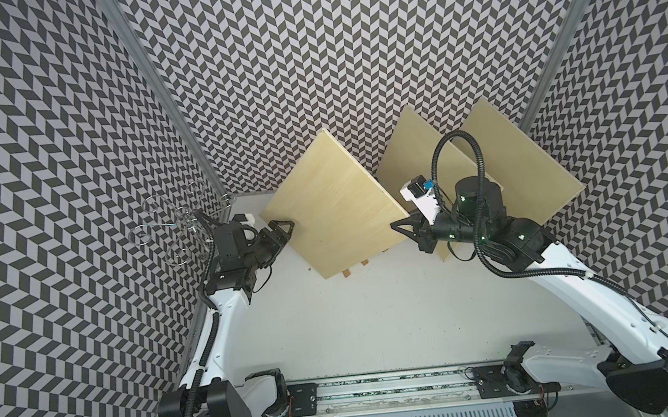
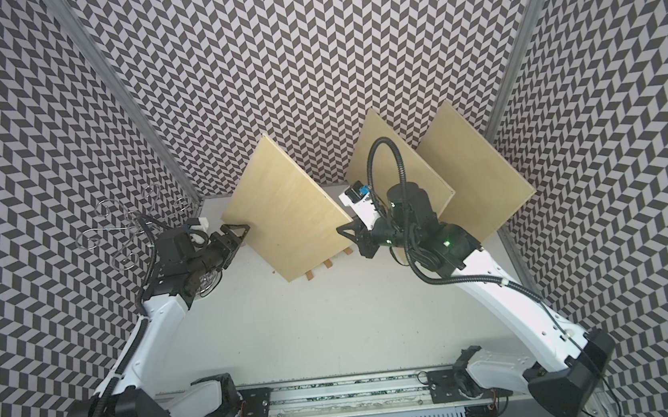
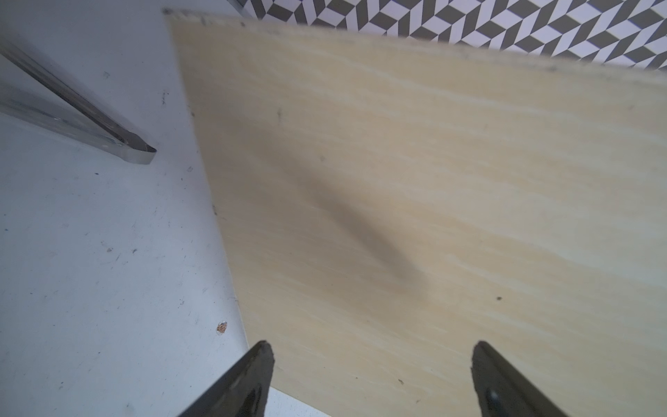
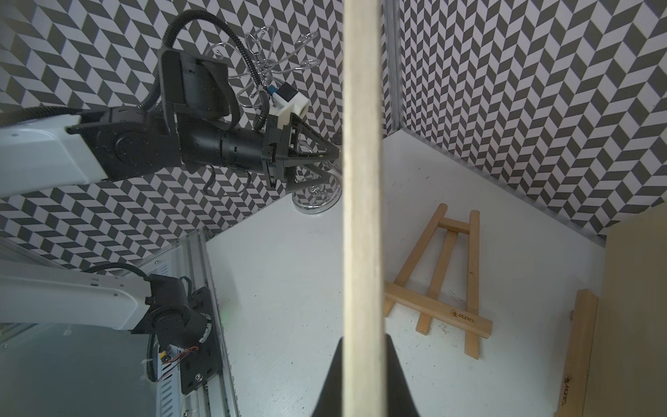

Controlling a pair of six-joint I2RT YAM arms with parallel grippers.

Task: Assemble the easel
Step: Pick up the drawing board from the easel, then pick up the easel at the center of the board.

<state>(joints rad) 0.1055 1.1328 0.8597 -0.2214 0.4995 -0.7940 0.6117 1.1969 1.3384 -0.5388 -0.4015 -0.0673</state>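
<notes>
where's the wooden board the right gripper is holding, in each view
Top views: the wooden board is mid-picture in both top views, tilted.
Left wrist: it fills most of the picture, pale wood grain.
Right wrist: it is edge-on, a pale strip down the middle, clamped by the right gripper.
Shared landmark: the left gripper, open at the board's edge, shows in all four.

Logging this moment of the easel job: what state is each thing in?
Held board: tilted, clamped at one edge.
Right hand: shut on that board's edge.
Left hand: open at its other edge, no grip.
Easel: lying flat on the table, empty.
Middle board: standing, leaning.
Far board: standing, leaning.
Wire rack: upright.
</notes>
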